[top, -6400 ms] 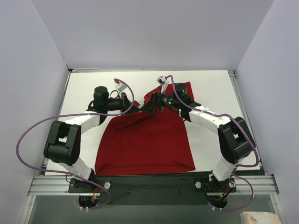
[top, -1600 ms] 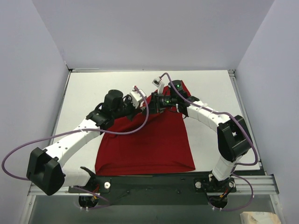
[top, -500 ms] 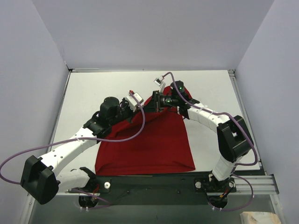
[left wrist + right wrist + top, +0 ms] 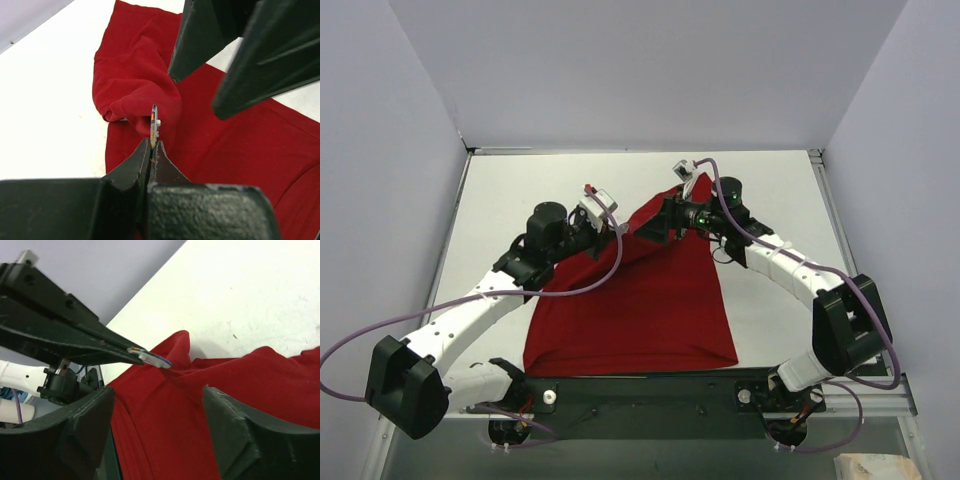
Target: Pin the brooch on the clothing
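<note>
The left gripper [image 4: 151, 146] pinches the brooch [image 4: 154, 124] edge-on at its fingertips, just short of a raised fold of the shirt [image 4: 135, 80]. The right gripper [image 4: 157, 397] stands spread, gripping nothing, that fold just beyond its fingertips. Unheld, the shirt could yield under the push, or the brooch twist loose.

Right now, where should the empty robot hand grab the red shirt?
Probably the bunched fold of the shirt, just beside the badge pinched in the left gripper. It stands up as a ridge while the rest lies flat, so the open right gripper can straddle it from the right, opposite the badge.
</note>
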{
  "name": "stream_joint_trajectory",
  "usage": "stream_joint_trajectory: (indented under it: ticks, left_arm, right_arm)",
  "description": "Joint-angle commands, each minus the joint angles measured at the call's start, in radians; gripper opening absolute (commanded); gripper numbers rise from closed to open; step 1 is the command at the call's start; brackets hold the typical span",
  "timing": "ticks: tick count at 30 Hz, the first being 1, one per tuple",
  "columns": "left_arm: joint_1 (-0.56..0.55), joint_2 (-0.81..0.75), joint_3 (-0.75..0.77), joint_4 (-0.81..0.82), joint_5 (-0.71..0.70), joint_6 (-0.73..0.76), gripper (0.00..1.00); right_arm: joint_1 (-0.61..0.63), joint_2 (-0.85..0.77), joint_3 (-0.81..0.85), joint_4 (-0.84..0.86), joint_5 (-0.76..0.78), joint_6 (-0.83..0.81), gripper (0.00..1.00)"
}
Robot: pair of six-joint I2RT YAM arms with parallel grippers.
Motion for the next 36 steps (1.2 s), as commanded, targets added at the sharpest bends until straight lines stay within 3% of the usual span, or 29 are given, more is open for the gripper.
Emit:
stream_joint_trajectory:
  ticks: [1,8,11,16,22,25,36]
  left_arm:
    - [0.017,0.0,0.054,0.049,0.046,-0.037,0.0]
    - [0.046,-0.001,0.055,0.069,0.138,-0.06,0.0]
    - [0.055,-0.004,0.054,0.081,0.185,-0.07,0.0]
    - [0.072,-0.003,0.055,0.091,0.25,-0.078,0.0]
    - [0.086,-0.003,0.054,0.098,0.262,-0.118,0.0]
    - [0.092,0.002,0.055,0.103,0.273,-0.127,0.0]
    - [0.107,0.031,0.074,0.097,0.299,-0.152,0.0]
  right_arm:
    - [0.004,-0.057,-0.026,0.117,-0.019,-0.056,0.75]
    - [0.008,-0.031,-0.058,0.243,-0.084,-0.03,0.85]
    - [0.01,0.005,-0.049,0.338,-0.125,0.037,1.0]
    - [0.013,0.048,-0.044,0.461,-0.153,0.12,0.99]
    - [0.019,0.063,-0.02,0.433,-0.173,0.129,0.8]
    - [0.024,0.072,-0.018,0.433,-0.188,0.14,0.57]
    - [0.039,0.088,-0.003,0.389,-0.197,0.131,0.36]
